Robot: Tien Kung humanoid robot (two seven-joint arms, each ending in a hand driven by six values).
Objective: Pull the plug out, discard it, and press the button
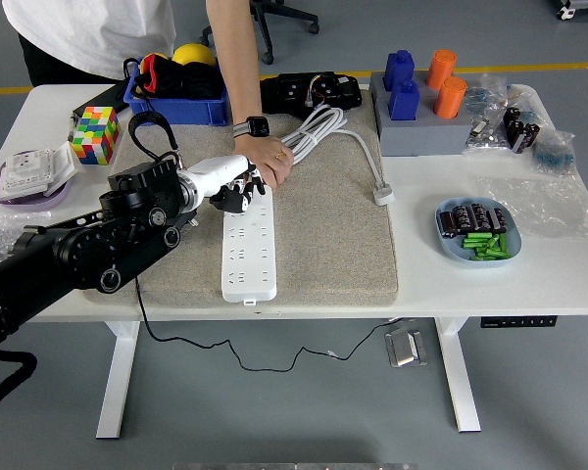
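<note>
1. Left hand (237, 193): enters from 9 o'clock and sits over the far end of the white power strip (248, 245). Its fingers are curled downward and grasp nothing. Whether a fingertip touches the strip cannot be told.

2. Plug: a dark shape just left of the strip, mostly hidden behind the robot's forearm, is probably the black plug (188, 222). A black cable (140, 294) runs from that spot toward 6 o'clock, over the desk's near edge. No plug is seated in the visible sockets.

3. Power strip: lies lengthwise on the grey mat (323, 235), long axis from 12 to 6 o'clock. The button is presumably at the far end, under the hand; it is not visible.

4. Person's hand (271, 164): reaches in from 12 o'clock and rests at the strip's far end, where the white cord (318, 129) leaves it, just beside the robot's fingers. It appears to steady the strip.

5. Right hand: not in view.

6. Step in hand, as judged: pulling and discarding look complete; the button press is under way.

7. Next move calls for a short, straight downward push with one fingertip on the switch, kept clear of the person's hand, with little side load so the strip does not slide.
</note>
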